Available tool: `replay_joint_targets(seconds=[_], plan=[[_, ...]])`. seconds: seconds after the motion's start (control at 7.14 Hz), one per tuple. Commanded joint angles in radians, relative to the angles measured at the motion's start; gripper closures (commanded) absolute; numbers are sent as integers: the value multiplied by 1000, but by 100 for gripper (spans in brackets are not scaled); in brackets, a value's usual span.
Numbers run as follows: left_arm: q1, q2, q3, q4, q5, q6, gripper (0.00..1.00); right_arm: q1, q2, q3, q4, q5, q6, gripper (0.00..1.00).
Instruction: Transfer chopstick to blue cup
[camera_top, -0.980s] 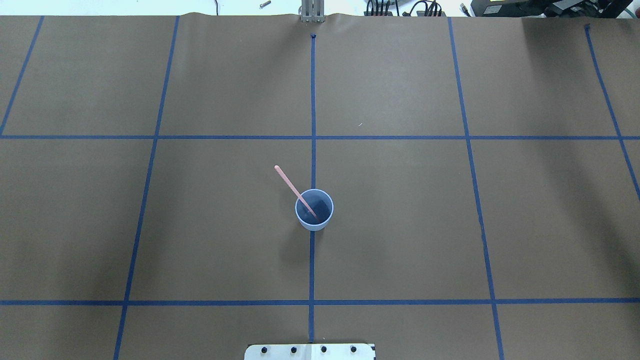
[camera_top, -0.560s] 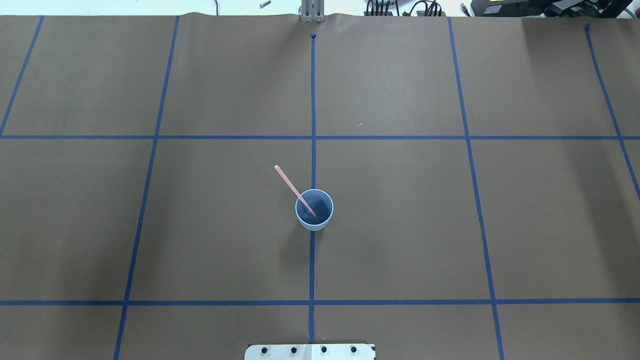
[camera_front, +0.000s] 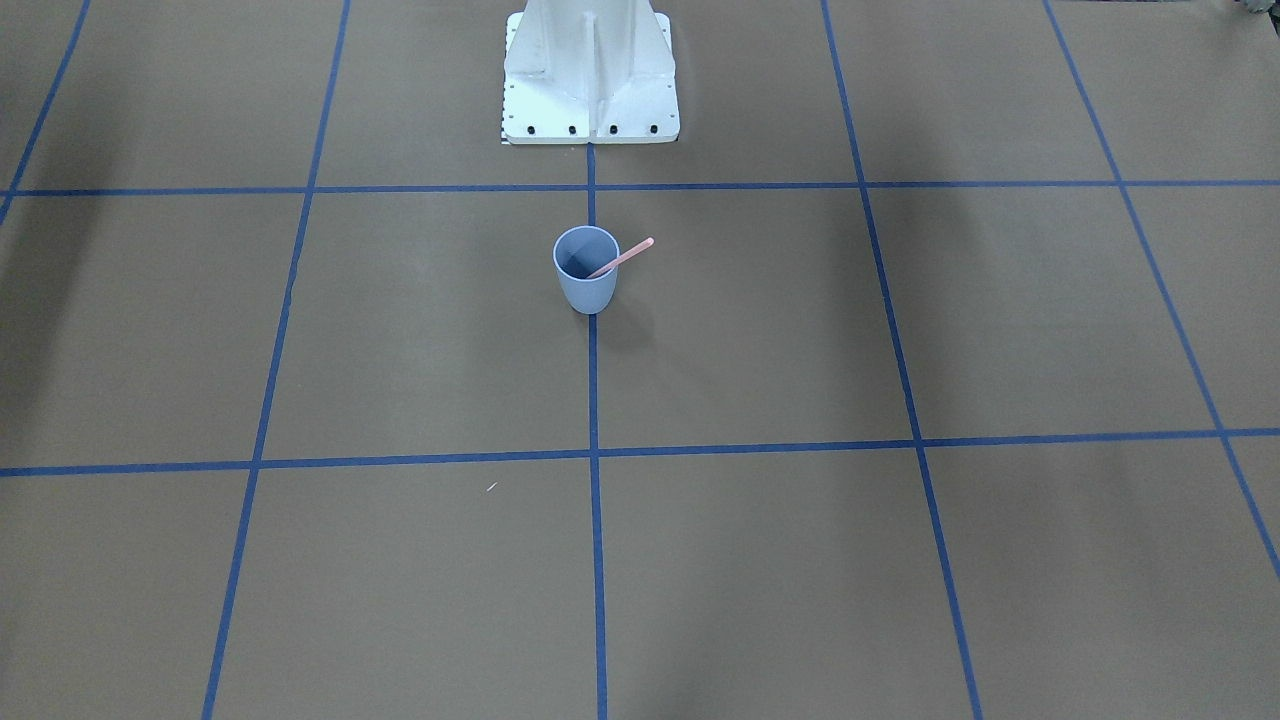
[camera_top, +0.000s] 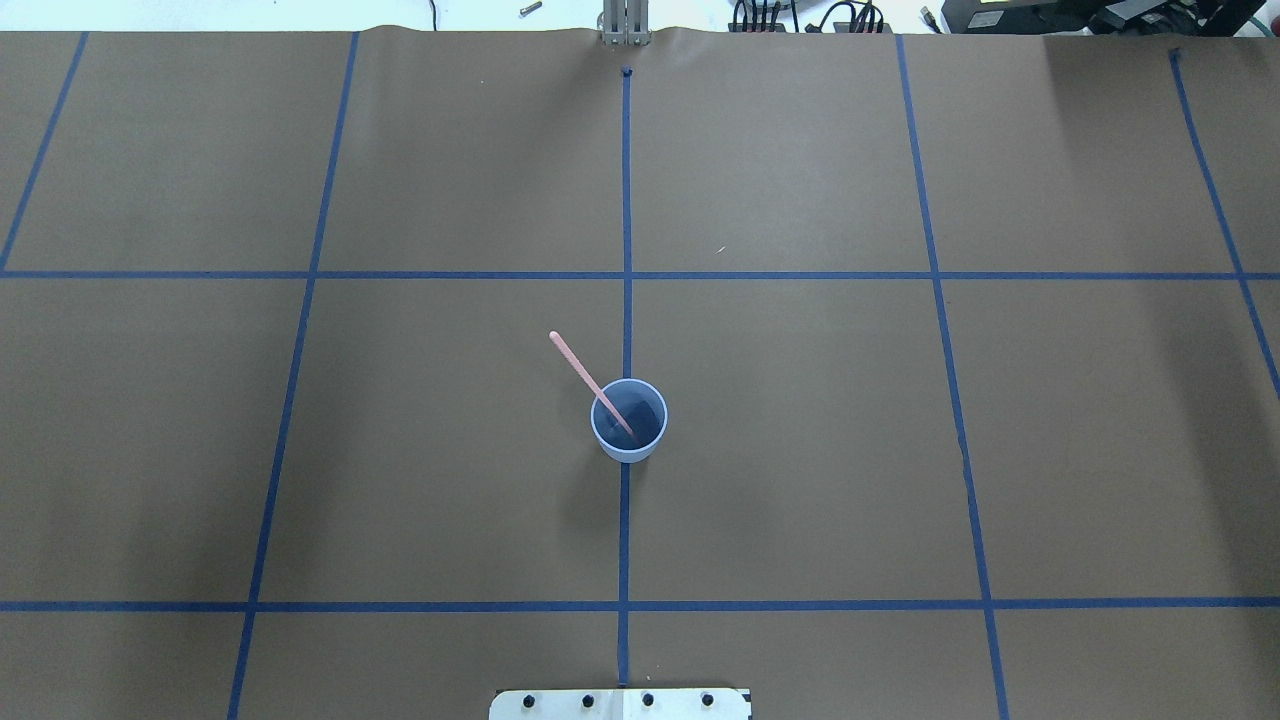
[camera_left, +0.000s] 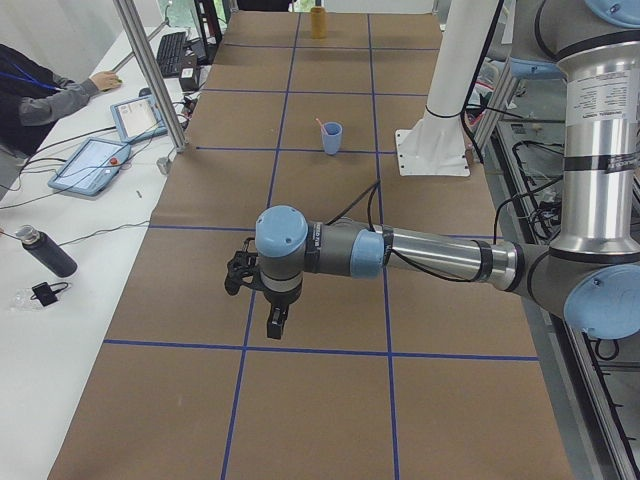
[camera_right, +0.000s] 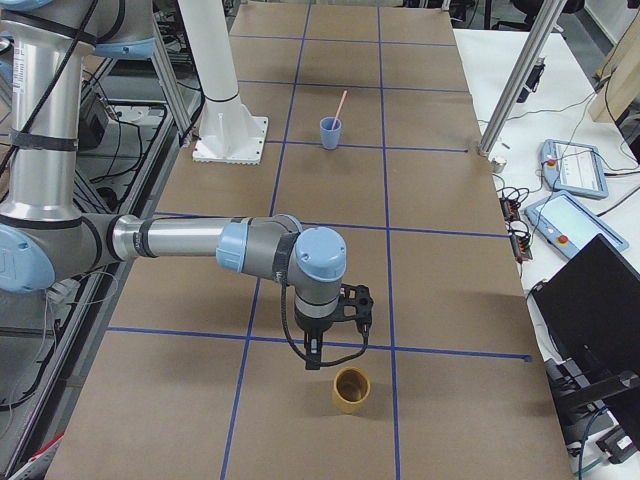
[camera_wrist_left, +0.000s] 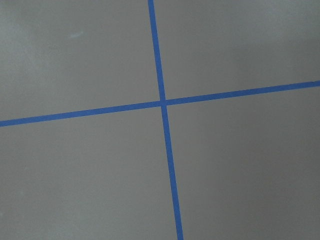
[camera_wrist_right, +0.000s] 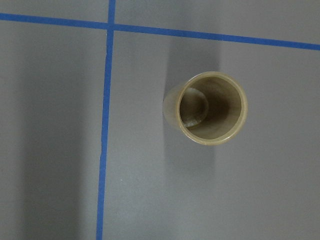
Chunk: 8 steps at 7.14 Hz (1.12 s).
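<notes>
Chopstick (camera_top: 590, 383): likely light, stiff, slick; leaning inside blue cup (camera_top: 650, 418); grasp protruding upper end. Left gripper (camera_left: 274, 322), right gripper (camera_right: 311, 355): aperture indeterminable.

Robotics lab, test cell: a table (camera_top: 800, 450) wrapped in brown paper and gridded with blue tape lines (camera_top: 626, 200), and a white bolted pedestal (camera_front: 590, 70) at the middle of one long edge. The left arm (camera_left: 440, 255) and right arm (camera_right: 180, 240) are grey metal with blue joint caps. A white side bench (camera_left: 50, 350) carries touchscreen pendants (camera_left: 90, 165) with red buttons and a keyboard (camera_left: 172, 48) — aluminium frame posts (camera_left: 150, 70) rise at the table edge, and a person (camera_left: 40, 95) sits at the bench.
</notes>
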Motion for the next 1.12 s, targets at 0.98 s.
replay_joint_targets(seconds=[0.98], plan=[[1,36,-5,-1,0,1,1,0,-89,-70,164,39,-18,0]])
